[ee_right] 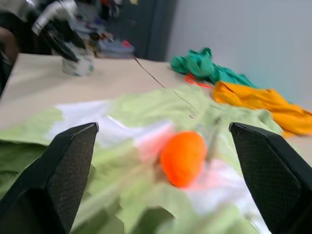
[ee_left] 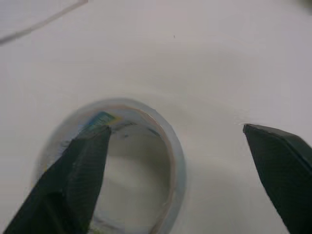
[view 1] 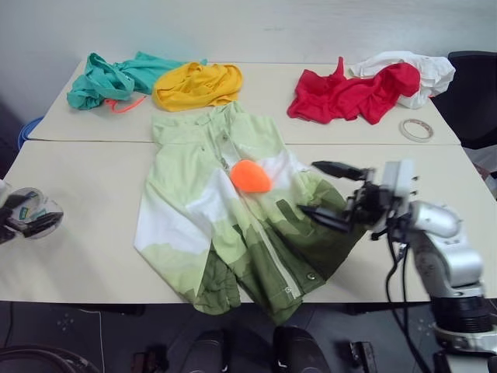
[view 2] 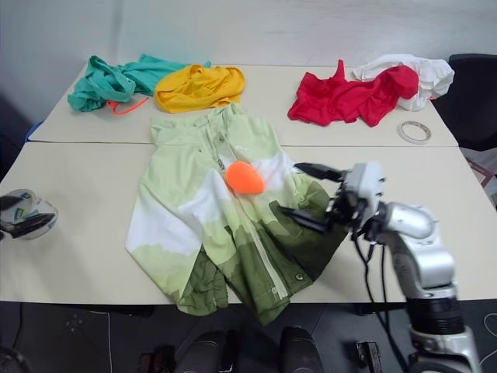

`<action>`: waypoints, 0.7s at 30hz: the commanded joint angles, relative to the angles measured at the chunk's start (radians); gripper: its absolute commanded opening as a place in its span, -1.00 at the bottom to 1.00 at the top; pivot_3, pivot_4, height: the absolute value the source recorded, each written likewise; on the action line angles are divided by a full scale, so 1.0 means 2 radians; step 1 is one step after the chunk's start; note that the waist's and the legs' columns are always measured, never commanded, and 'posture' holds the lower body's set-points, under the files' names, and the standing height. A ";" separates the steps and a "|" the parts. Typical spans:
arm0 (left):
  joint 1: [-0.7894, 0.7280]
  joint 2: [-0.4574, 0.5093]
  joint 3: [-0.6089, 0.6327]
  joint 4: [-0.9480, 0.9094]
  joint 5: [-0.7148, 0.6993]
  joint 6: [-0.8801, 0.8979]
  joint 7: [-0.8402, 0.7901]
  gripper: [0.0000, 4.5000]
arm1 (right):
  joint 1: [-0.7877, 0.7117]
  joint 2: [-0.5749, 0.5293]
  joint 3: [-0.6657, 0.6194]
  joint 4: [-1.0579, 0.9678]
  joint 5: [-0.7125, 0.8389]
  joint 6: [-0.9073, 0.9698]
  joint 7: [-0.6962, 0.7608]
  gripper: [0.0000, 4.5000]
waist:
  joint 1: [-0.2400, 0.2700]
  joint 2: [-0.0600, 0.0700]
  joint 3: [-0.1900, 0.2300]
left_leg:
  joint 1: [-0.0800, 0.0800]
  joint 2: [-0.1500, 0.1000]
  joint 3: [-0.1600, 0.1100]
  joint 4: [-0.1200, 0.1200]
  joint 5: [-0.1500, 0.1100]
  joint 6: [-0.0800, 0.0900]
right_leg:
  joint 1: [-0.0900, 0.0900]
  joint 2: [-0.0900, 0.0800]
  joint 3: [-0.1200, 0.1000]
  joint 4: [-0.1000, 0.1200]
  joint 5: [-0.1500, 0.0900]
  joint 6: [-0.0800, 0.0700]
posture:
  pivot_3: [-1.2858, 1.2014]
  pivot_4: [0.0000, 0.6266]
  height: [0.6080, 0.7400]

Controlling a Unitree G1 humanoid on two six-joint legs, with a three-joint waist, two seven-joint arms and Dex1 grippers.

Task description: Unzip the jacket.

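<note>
Jacket [view 1: 233,225] hem nearest, collar far (zipper lengthwise); both claws [view 1: 330,194] [ee_left: 175,180] open

No text, brand, number or sign can be read anywhere. The tape roll [ee_left: 127,170] just under the left gripper [ee_left: 180,161] carries a small blue and yellow printed patch on its inner face, right beside one finger, but its marks are too blurred to make out. The jacket [view 1: 233,225] in front of the right gripper [view 1: 332,193] bears no legible label.
</note>
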 commanded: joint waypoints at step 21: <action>0.054 -0.157 -0.212 -0.333 0.010 -0.052 -0.115 0.72 | -0.047 -0.114 0.080 0.055 0.024 0.344 -0.040 -0.20 | 0.007 0.006 0.003 | 0.000 0.000 0.003 0.003 -0.002 0.002 | 0.000 -0.001 -0.004 0.000 0.001 0.000 | 0.03 -0.52 1.00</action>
